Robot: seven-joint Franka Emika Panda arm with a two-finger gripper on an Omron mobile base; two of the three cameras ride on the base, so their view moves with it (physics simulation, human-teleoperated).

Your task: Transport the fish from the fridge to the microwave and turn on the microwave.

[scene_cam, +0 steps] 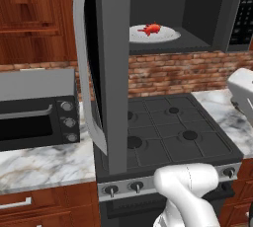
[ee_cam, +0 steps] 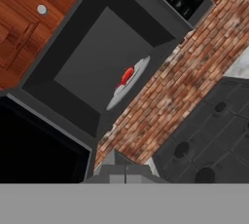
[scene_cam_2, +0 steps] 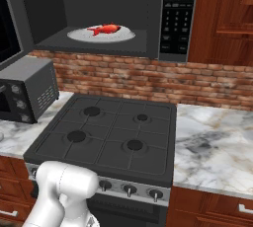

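Inside the open microwave (scene_cam_2: pixel 99 4), above the stove (scene_cam_2: pixel 106 134), I see the fish (scene_cam_2: pixel 105 28) lying on the white plate (scene_cam_2: pixel 126 36), its door (scene_cam: pixel 111 73) swung wide toward me. My gripper (ee_cam: pixel 125 172) sits back from the cavity, jaws pressed together and empty. The button panel (scene_cam_2: pixel 179 11) is right of the cavity; a small black oven (scene_cam: pixel 37 117) stands on the left counter (scene_cam: pixel 44 164).

Microwave (scene_cam_2: pixel 99 18) cavity mouth open and unblocked; inside, fish (scene_cam_2: pixel 105 28) on white plate (scene_cam_2: pixel 79 35) takes the floor centre, free room above it. Microwave door (scene_cam: pixel 106 73) swung wide, jutting out over left of stove (scene_cam_2: pixel 108 137), blocking approach from left. Stove top bare; toaster oven (scene_cam: pixel 37 115) on left bench (scene_cam: pixel 44 164).
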